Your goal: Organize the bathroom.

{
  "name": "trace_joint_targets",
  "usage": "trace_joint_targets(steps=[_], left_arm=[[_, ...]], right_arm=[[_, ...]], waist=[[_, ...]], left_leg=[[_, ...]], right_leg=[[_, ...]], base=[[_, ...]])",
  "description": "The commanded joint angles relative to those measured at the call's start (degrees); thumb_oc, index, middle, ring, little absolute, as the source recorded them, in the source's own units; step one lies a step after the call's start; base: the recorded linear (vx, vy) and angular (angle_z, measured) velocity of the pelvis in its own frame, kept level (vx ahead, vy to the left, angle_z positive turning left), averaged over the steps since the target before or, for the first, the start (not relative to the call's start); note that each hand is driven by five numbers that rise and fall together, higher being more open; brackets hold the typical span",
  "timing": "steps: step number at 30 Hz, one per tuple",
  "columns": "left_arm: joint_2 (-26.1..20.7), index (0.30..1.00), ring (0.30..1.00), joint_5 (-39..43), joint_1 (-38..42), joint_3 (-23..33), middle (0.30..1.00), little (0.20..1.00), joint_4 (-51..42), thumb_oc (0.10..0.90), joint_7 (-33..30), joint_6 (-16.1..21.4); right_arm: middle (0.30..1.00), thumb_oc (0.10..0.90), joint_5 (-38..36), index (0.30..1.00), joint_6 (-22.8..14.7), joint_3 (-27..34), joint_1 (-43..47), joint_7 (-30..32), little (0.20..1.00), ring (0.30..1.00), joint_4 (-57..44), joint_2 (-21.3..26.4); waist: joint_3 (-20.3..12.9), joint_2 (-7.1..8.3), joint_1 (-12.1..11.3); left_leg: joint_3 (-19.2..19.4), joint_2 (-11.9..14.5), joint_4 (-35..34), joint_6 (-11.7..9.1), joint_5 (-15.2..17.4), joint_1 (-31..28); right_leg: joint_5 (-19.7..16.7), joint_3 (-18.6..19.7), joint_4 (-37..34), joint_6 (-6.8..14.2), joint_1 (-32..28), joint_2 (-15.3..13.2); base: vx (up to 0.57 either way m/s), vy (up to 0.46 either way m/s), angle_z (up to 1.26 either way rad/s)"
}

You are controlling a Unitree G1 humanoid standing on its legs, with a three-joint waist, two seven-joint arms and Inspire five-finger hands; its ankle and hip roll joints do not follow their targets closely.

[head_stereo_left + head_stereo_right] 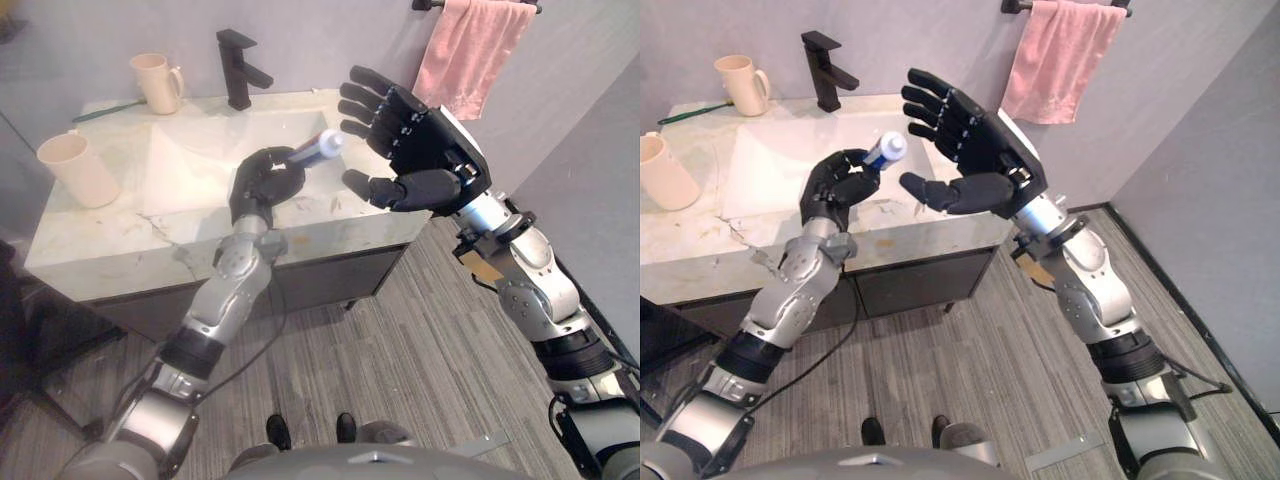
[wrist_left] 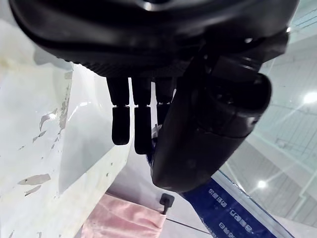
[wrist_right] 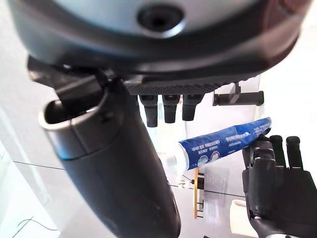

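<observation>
Surface: a pale marbled vanity surface (image 1: 120, 245) with a white sunken basin (image 1: 210, 150) in its middle, above a dark cabinet front.
Towel: a pink towel (image 1: 470, 50) hangs from a dark bar on the wall, well to the right of the basin.
Right hand: the right hand (image 1: 425, 150) is raised beside the basin's right end, fingers straight and spread, thumb out, palm turned toward the tube; it touches nothing.
Left hand: the left hand (image 1: 262, 185) is over the front of the basin, fingers and thumb curled round the lower part of the tube.
Faucet: a black faucet (image 1: 240, 68) stands at the back edge of the basin.
Cups: one cream cup (image 1: 78, 170) stands at the surface's left end; a cream mug (image 1: 158, 82) with a handle stands at the back left.
Toothpaste tube: the blue and white toothpaste tube (image 1: 885, 150) sticks up from the left hand, white cap end tilted toward the right hand's palm.
Toothbrush: a green toothbrush (image 1: 108, 109) lies flat just left of the mug.
</observation>
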State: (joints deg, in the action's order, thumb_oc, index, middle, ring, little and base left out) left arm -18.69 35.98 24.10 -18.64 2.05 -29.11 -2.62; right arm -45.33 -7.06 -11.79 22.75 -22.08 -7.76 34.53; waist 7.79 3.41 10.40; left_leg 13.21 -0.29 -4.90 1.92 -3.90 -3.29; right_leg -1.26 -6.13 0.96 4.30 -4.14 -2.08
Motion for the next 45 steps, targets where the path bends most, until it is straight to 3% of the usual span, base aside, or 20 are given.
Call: trace_joint_targets(steps=[1,27,31,35,38,45], left_arm=[[1.88,0.300,0.300,-1.34,6.80,-0.76,0.300,0.300,-0.54,0.400,0.84,5.83],[2.85,0.300,0.300,-0.65,6.06,-2.32,0.300,0.300,-2.19,0.400,2.78,3.95],[2.72,0.300,0.300,-0.43,6.02,-2.22,0.300,0.300,-2.30,0.400,3.23,3.94],[2.63,0.300,0.300,-0.21,5.91,-2.18,0.300,0.300,-2.93,0.400,2.58,3.63],[2.45,0.300,0.300,0.34,5.76,-1.98,0.300,0.300,-3.03,0.400,2.32,3.82],[2.51,0.300,0.300,0.35,5.72,-1.76,0.300,0.300,-2.92,0.400,2.36,3.99]], right_arm=[[0.900,0.800,-0.64,0.900,-4.91,3.24,2.31,-1.24,0.900,0.900,-5.05,-2.94],[0.900,0.800,9.52,0.900,-9.89,-4.68,6.29,1.77,0.900,0.900,3.13,-6.83],[0.900,0.800,12.32,0.900,-11.92,-5.21,5.97,4.11,0.900,0.900,4.43,-7.44],[0.900,0.800,20.45,0.900,-16.95,-5.34,5.60,8.93,0.900,0.900,5.09,-7.21],[0.900,0.800,21.89,0.900,-18.72,-5.21,5.11,10.73,0.900,0.900,5.19,-6.79],[0.900,0.800,21.85,0.900,-19.50,-5.78,4.52,10.94,0.900,0.900,6.07,-7.08]], waist=[[-5.84,-1.84,-1.19],[-5.83,-2.25,-3.55],[-5.75,-2.43,-3.64],[-5.64,-2.67,-3.59],[-5.60,-2.85,-3.41],[-5.63,-3.09,-3.43]], left_leg=[[-2.41,1.51,-0.06,-1.33,4.51,-2.66],[-3.66,1.08,0.53,-1.48,4.56,-2.66],[-3.55,1.09,0.52,-1.44,4.61,-2.80],[-3.54,0.98,0.56,-1.24,4.79,-2.93],[-3.46,0.93,0.55,-1.16,4.87,-3.06],[-3.45,0.94,0.54,-1.13,5.04,-3.16]], right_leg=[[8.36,-2.97,12.71,6.18,4.52,-1.23],[8.31,-3.49,11.78,6.11,3.57,-1.41],[8.10,-3.64,12.02,6.22,3.66,-1.55],[8.14,-3.53,12.25,6.28,3.72,-1.57],[8.13,-3.29,12.34,6.35,3.77,-1.53],[8.25,-3.17,12.40,6.46,3.76,-1.60]], base=[[0.00,0.000,0.00],[0.00,-0.001,0.02],[0.01,0.002,0.03],[0.00,0.000,0.00],[0.00,0.000,0.00],[0.00,0.000,0.00]])
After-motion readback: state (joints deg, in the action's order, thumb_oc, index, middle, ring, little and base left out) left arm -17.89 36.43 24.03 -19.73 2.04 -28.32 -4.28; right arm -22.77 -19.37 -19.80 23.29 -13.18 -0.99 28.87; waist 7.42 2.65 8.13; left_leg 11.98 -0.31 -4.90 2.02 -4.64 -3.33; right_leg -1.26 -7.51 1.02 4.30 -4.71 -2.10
